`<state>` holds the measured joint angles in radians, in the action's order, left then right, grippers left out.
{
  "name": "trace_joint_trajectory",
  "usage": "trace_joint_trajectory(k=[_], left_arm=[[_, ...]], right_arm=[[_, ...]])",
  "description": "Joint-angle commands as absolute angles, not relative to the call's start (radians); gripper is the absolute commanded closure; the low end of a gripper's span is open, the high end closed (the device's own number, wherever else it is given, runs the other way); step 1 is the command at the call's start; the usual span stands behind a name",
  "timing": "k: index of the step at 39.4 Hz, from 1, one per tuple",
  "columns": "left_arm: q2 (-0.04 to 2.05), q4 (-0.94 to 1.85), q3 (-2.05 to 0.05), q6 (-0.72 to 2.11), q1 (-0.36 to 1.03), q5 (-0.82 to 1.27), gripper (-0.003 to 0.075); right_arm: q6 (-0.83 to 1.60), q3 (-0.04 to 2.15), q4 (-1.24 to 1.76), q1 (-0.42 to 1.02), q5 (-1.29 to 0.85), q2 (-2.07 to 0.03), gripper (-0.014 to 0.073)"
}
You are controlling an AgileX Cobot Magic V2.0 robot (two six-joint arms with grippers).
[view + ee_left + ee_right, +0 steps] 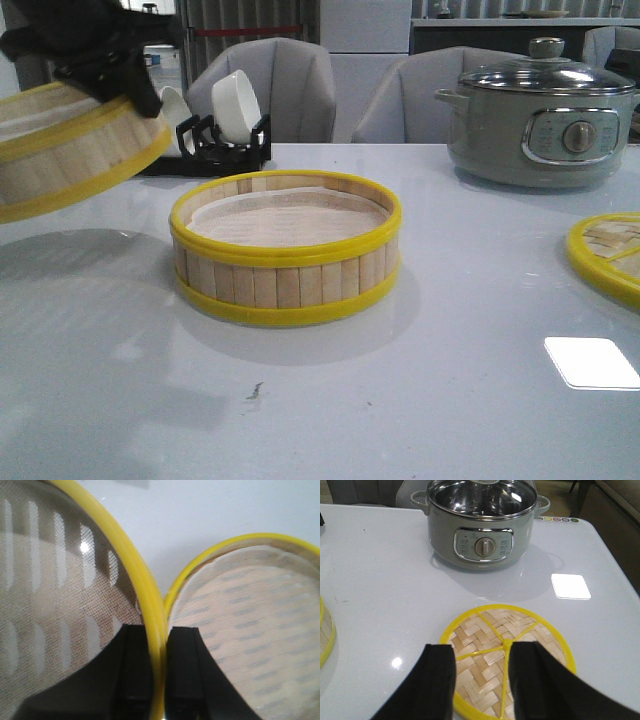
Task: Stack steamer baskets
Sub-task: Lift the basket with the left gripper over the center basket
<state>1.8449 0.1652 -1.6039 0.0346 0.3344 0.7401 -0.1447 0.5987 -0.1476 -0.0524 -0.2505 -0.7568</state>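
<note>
One steamer basket point(286, 248) with pale slats, yellow rims and a white liner stands on the table in the middle. My left gripper point(118, 72) is shut on the rim of a second steamer basket point(70, 150) and holds it tilted in the air at the left, above the table. In the left wrist view the fingers point(182, 675) pinch the yellow rim point(150, 605) of the held basket, and the standing basket point(250, 615) lies beside it below. My right gripper point(481, 652) is open and empty above the woven lid point(507, 660).
A grey electric pot point(540, 118) with a glass lid stands at the back right. A black rack with white bowls point(222, 128) stands at the back left. The flat woven lid point(610, 255) lies at the right edge. A white light reflection shows on the table at the front right.
</note>
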Motion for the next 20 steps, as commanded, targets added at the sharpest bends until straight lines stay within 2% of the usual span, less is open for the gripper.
trace_joint_trajectory(k=[1,11,20], left_arm=[[1.778,0.174,-1.691,0.036,0.421,0.712,0.0631],[1.818,0.172,-1.716,0.036,0.633,0.705,0.0631],[1.9,0.134,-1.742,0.036,0.74,0.724,0.0631]], right_arm=[[-0.14,0.64,-0.156,-0.052,-0.173,-0.757,0.0221],[-0.14,0.64,-0.154,-0.052,-0.174,-0.757,0.0221],[-0.14,0.64,-0.154,-0.052,-0.188,-0.757,0.0221]])
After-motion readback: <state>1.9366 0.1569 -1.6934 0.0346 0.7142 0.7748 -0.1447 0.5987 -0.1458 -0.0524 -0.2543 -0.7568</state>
